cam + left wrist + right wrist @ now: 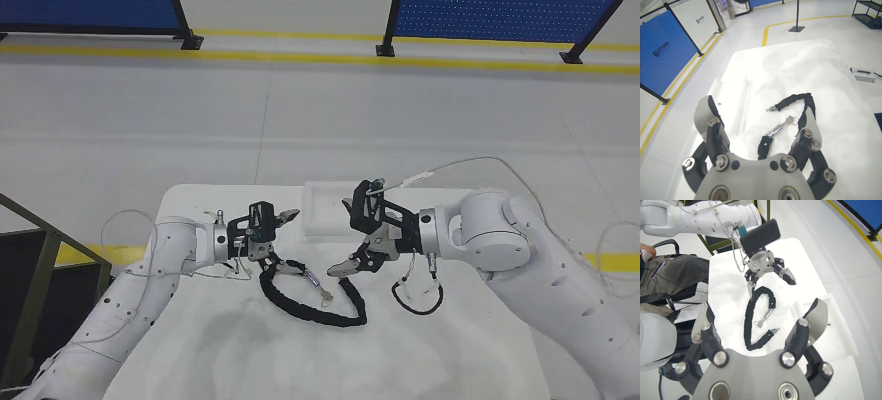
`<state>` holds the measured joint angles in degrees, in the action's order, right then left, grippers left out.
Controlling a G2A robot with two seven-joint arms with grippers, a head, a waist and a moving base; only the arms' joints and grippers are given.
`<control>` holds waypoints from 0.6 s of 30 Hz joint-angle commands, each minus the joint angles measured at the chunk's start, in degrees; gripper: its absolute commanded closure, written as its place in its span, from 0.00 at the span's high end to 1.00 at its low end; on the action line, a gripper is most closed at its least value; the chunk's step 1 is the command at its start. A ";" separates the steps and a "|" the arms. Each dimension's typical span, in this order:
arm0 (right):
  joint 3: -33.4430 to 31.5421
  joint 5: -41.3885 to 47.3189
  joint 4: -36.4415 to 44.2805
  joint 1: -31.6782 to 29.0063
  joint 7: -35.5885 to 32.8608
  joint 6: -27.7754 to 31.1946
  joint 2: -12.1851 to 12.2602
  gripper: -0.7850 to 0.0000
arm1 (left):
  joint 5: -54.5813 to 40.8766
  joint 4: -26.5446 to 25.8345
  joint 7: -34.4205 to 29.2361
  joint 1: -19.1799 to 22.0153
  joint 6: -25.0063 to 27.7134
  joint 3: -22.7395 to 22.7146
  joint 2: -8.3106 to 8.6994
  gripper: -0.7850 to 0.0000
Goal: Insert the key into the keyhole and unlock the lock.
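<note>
A chain lock in a black fabric sleeve [312, 312] lies curved on the white table [220, 350]. Its chrome lock cylinder [773, 131] has the silver key [790, 120] sticking out of its keyhole. The metal pin end [771, 108] lies a short way apart from the cylinder. My left gripper [289, 240] hovers open over the sleeve end nearest it, holding nothing. My right gripper [346, 236] hovers open on the other side, over the pin end [774, 330] and the key [759, 323]. In the right wrist view, one of the left gripper's [772, 285] fingers sits close beside the sleeve [748, 321].
A white foam tray [322, 208] sits at the back middle of the table, just behind both grippers. A thin black cable loop [420, 297] hangs under the right arm. The front half of the table has free room.
</note>
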<state>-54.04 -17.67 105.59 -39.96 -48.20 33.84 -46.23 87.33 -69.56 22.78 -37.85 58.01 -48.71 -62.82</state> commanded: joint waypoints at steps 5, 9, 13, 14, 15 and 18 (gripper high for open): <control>1.72 0.22 -7.13 7.42 1.15 3.16 -1.69 1.00 | -5.09 3.68 0.93 8.39 -0.01 2.03 0.75 1.00; 3.38 -1.69 -11.66 12.56 -0.20 6.89 -2.76 1.00 | -11.21 8.75 3.18 16.04 -0.01 8.16 0.73 1.00; 4.84 -1.52 -13.95 17.06 -2.64 7.91 -3.66 1.00 | -15.78 13.85 6.11 23.33 -0.01 14.96 0.72 1.00; 5.07 -1.03 -14.31 17.86 -3.03 7.85 -3.84 1.00 | -16.76 14.91 6.64 24.97 -0.01 16.88 0.74 1.00; 5.25 -0.65 -14.62 18.61 -3.47 7.95 -3.98 1.00 | -17.90 15.91 7.04 26.49 -0.01 18.95 0.78 1.00; 5.52 0.45 -15.34 20.19 -4.63 7.98 -4.24 1.00 | -20.88 17.98 7.84 30.66 -0.01 24.54 1.06 1.00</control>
<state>-48.56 -17.51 90.38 -20.15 -52.54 41.81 -50.43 67.44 -52.21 30.40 -8.59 58.00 -26.34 -61.87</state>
